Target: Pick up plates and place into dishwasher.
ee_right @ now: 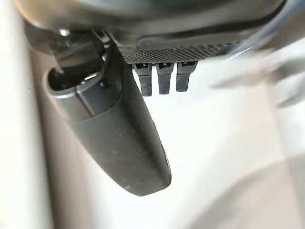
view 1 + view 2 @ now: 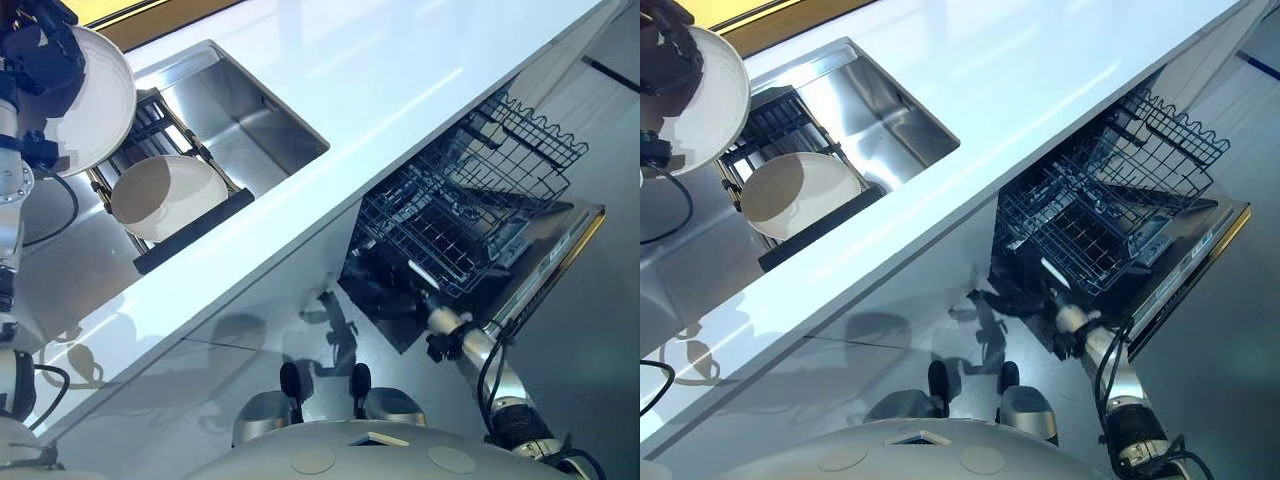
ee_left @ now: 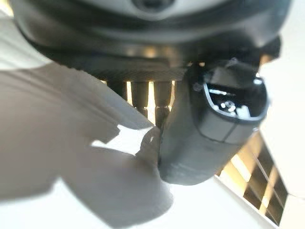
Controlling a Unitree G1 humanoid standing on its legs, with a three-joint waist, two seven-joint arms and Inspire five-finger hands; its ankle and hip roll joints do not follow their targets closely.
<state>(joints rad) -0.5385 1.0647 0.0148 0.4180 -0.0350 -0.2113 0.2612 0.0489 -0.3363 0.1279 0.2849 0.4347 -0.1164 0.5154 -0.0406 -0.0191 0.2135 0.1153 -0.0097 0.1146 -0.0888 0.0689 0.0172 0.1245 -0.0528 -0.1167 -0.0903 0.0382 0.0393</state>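
My left hand (image 2: 42,48) is raised at the far left, fingers and thumb (image 3: 209,124) curled on a white plate (image 2: 98,100) that stands tilted on edge above the sink. A second white plate (image 2: 165,193) leans in the black dish rack (image 2: 195,228) inside the sink. At the right the dishwasher stands with its door (image 2: 560,250) down and its wire rack (image 2: 480,180) pulled out. My right hand (image 2: 390,282) hangs low by the dishwasher's dark front, under the rack, with relaxed fingers (image 1: 162,78) that hold nothing.
A steel sink (image 2: 245,110) is set into the long white counter (image 2: 400,70), which runs diagonally between the plates and the dishwasher. Grey floor lies to the right of the lowered door.
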